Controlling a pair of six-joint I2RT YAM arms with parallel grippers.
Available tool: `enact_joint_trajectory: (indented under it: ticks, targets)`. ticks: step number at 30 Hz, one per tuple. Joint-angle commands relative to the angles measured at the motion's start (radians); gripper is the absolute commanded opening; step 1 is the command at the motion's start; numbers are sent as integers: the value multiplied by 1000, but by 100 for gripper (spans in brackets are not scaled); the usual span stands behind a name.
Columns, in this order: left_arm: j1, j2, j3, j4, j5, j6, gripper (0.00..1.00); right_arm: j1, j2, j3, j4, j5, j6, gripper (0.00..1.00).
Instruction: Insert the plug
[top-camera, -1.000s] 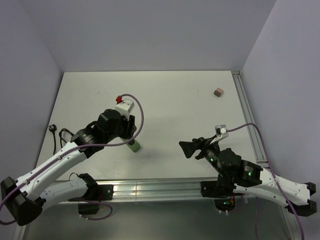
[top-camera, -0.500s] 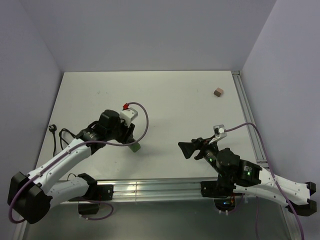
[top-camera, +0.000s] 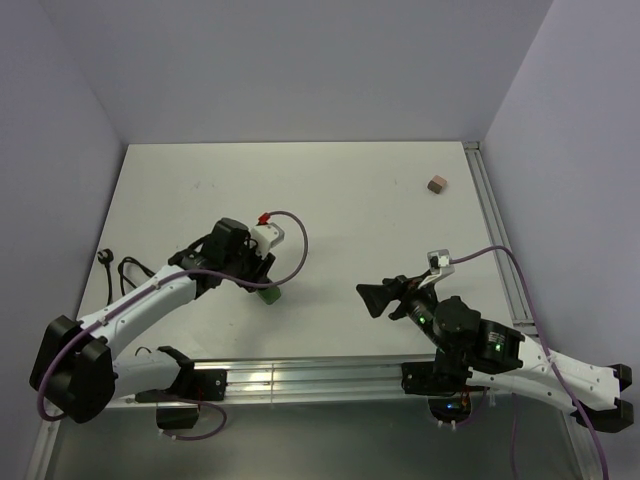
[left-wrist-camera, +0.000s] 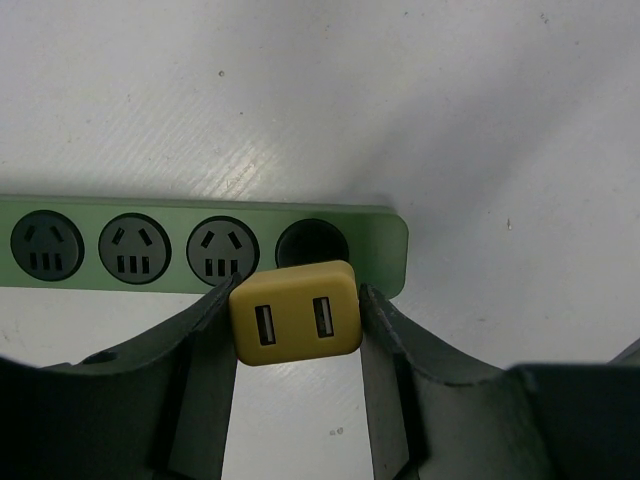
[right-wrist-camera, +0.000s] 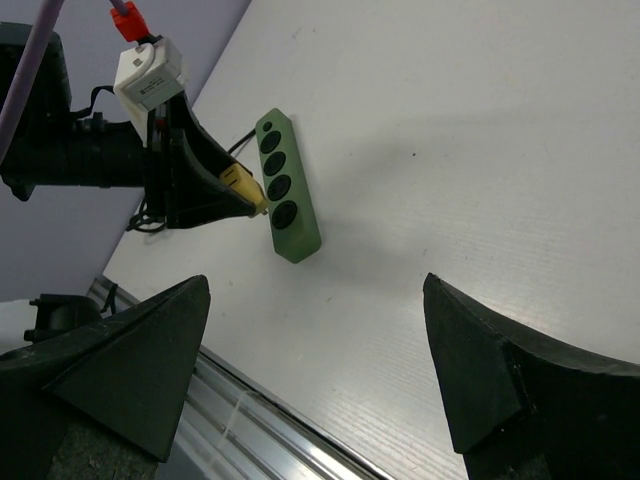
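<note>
My left gripper (left-wrist-camera: 296, 318) is shut on a yellow plug (left-wrist-camera: 295, 312) with two USB ports, held just in front of the green power strip (left-wrist-camera: 380, 240), close to its end sockets. The strip lies flat on the white table and also shows in the right wrist view (right-wrist-camera: 287, 188) and in the top view (top-camera: 268, 293), mostly under the left gripper (top-camera: 256, 278). The plug shows in the right wrist view (right-wrist-camera: 243, 187) close to the strip's face. My right gripper (right-wrist-camera: 320, 375) is open and empty, well to the right of the strip; it also shows in the top view (top-camera: 378, 297).
A small brown block (top-camera: 435, 185) lies at the far right of the table. A black cable and plug (top-camera: 108, 262) lie at the left edge. A metal rail (top-camera: 320, 378) runs along the near edge, and another along the right side.
My left gripper has moved down with the yellow plug, towards the green strip. The right arm has not moved.
</note>
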Motion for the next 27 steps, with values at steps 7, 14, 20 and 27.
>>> enact_joint_trajectory:
  ticks: [7,14,20,27]
  targets:
    - [6,1,-43,68,29,73,0,6,36,2,46,0,15,93]
    - [6,27,-46,94,9,105,0,6,36,-9,63,-2,25,93]
    - [6,20,-51,112,17,102,0,6,30,-13,57,0,23,93]
    - [6,59,-49,101,26,106,0,5,28,-12,54,1,26,93]
